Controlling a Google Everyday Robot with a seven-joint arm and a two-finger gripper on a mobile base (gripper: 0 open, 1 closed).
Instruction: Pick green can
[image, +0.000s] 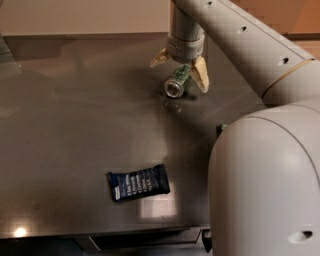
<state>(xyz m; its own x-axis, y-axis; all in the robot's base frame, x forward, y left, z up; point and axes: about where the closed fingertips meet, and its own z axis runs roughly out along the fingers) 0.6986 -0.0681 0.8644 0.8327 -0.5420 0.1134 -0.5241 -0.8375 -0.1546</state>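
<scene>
The green can (176, 83) lies on its side on the dark table (75, 125), its shiny silver end facing the camera. My gripper (181, 71) is at the far middle of the table, right over the can. It is open, with one pale finger (160, 58) to the can's left and the other finger (201, 75) to its right. The fingers straddle the can's far end without closing on it.
A dark blue snack bag (138, 182) lies near the table's front edge. My large pale arm (265, 180) fills the right side and hides the table there; only a sliver of a green packet (220, 129) shows at its edge.
</scene>
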